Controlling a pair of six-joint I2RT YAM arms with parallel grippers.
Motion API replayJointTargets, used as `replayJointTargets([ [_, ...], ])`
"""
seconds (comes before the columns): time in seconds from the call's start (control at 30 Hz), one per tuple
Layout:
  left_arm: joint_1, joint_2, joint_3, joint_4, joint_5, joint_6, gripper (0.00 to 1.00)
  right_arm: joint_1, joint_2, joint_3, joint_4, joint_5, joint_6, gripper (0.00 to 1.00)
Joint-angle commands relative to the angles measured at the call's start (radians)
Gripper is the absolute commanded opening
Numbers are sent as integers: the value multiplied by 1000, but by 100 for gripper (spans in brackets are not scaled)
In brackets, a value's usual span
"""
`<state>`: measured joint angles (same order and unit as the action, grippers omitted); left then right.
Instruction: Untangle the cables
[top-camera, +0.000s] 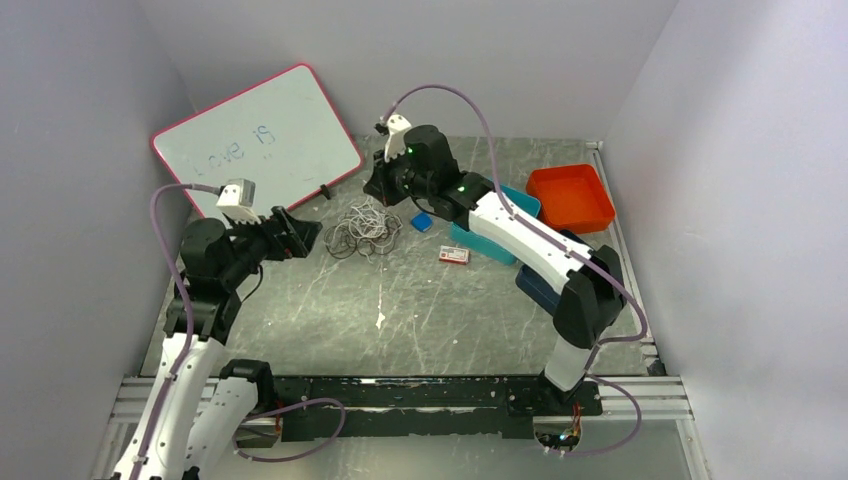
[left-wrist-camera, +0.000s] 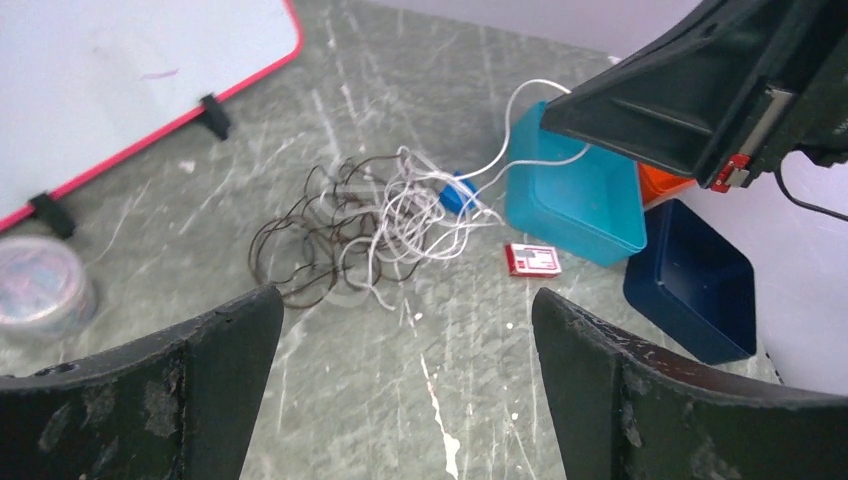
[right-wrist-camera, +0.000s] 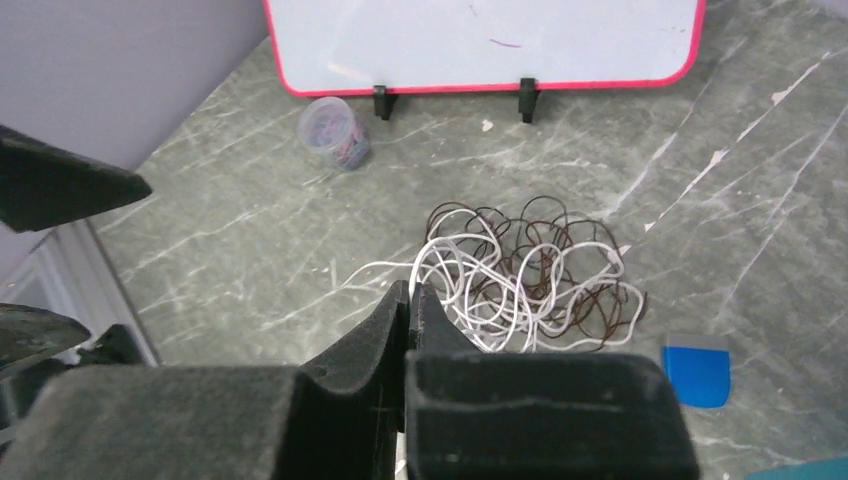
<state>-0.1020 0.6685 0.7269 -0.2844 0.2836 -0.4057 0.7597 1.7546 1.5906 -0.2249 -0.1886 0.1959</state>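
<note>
The cables (top-camera: 362, 230) lie in a loose heap of white and dark brown loops on the grey table (top-camera: 420, 320), towards its far middle, just near of the whiteboard (top-camera: 260, 130). From the right side of the heap a white strand (left-wrist-camera: 512, 120) lifts off the table and runs up to the right gripper (right-wrist-camera: 408, 300), which hangs at the heap's far right edge with its jaws clenched on that strand. The left gripper (left-wrist-camera: 405, 300) hovers just left of the heap, clear of it, jaws spread wide with nothing in them. A small blue piece (top-camera: 421, 222) sits at the heap's right edge, and a red-and-white card (top-camera: 454, 254) lies a little nearer. Right of these stand a teal tray (left-wrist-camera: 580, 200), an orange tray (top-camera: 570, 195) and a dark blue tray (left-wrist-camera: 690, 280). A clear cup (right-wrist-camera: 337, 132) stands left, by the whiteboard.
</note>
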Motion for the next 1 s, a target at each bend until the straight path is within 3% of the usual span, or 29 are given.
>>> replayJointTargets([
  [0.0, -1, -21, -33, 199, 146, 56, 100, 10, -53, 42, -118, -52, 79, 0],
  [0.27, -41, 14, -73, 388, 255, 93, 99, 15, -118, 40, -178, -43, 168, 0],
  [0.53, -74, 98, -39, 436, 280, 125, 99, 15, -164, 8, -176, -37, 161, 0],
  [0.7, -74, 163, 36, 364, 285, 154, 99, 14, -168, 9, -170, -39, 156, 0],
  [0.8, -87, 167, 28, 430, 333, 145, 100, 13, -173, 12, -163, -37, 175, 0],
  [0.97, -244, 166, 17, 464, 189, 202, 100, 14, -183, 34, -175, -31, 199, 0],
])
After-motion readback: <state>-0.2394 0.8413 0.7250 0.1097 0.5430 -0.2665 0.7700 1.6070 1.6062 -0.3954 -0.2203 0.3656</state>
